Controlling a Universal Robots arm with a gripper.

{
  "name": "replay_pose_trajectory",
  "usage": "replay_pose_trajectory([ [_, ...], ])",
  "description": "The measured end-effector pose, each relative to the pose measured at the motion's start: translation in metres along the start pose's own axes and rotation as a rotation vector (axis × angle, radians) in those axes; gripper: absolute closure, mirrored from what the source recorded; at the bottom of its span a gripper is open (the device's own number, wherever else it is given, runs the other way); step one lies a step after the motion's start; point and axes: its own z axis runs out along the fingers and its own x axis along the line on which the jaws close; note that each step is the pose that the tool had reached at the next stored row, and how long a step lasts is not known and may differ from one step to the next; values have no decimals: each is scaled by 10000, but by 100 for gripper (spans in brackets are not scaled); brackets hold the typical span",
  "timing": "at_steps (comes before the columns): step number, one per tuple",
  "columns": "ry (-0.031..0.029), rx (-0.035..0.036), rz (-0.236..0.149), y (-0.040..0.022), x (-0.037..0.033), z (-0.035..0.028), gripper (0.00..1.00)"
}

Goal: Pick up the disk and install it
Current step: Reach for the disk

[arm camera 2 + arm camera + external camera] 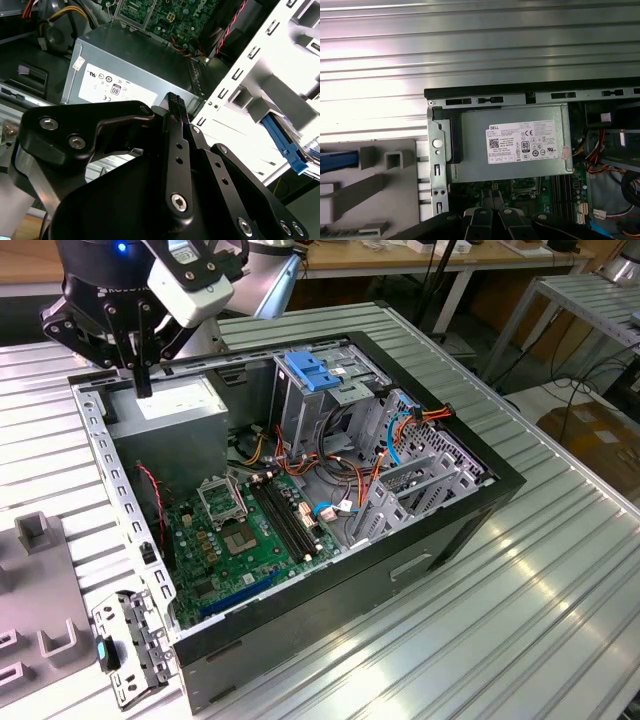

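Observation:
My gripper hangs over the back corner of the open computer case, at the exterior view's left. It sits just above the grey power-supply box. The fingers are pressed together with nothing between them, and their tips sit near the box's white sticker. The disk is in view. It lies in its blue caddy at the grey fixture beside the case.
Inside the case are a green motherboard, loose orange and blue cables and a metal drive cage topped by a blue latch. A perforated metal bracket lies on the ribbed table beside the grey fixture.

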Motion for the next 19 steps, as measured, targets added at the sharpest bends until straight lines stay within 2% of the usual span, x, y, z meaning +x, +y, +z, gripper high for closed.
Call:
replay_pose_trajectory([
  [19, 0, -1, 1, -6, 85, -2, 89],
])
